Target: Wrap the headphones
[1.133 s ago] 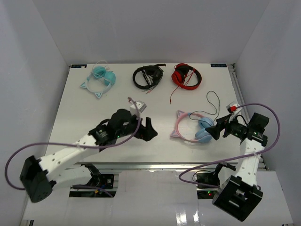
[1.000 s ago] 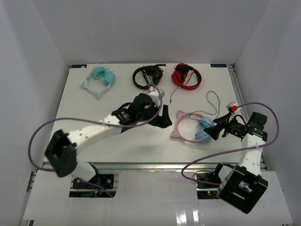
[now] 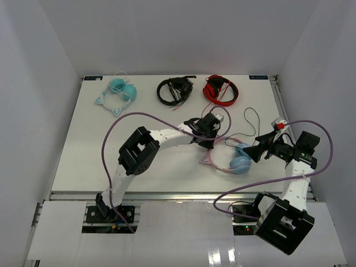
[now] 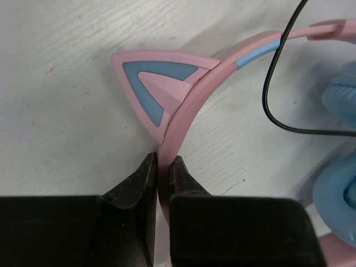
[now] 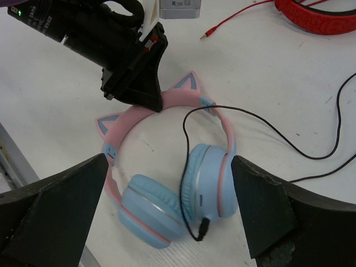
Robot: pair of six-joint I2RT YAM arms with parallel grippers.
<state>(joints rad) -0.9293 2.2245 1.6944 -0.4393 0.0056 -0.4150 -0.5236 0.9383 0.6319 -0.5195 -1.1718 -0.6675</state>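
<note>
The headphones [image 3: 239, 163] lie on the white table at the right, with a pink cat-ear headband [image 4: 192, 108], light blue earcups [image 5: 207, 182] and a thin black cable [image 5: 267, 129] trailing off to the far right. My left gripper [image 4: 164, 162] is shut on the headband just below one cat ear [image 4: 153, 78]. In the top view it [image 3: 212, 144] reaches in from the left. My right gripper [image 5: 169, 161] hangs open over the earcups, touching nothing, and sits [image 3: 253, 151] just right of them.
Along the far edge lie teal cat-ear headphones [image 3: 118, 93], black headphones [image 3: 174, 90] and red headphones [image 3: 220, 89] with a red cable [image 5: 233, 21]. The left arm [image 3: 167, 135] spans the table's middle. The table's right edge [image 3: 278, 105] runs close to the right arm.
My left arm swung right across the table to the pink headband and its jaws went from open to shut on it. The headphones shifted slightly nearer. My right gripper stayed open.
</note>
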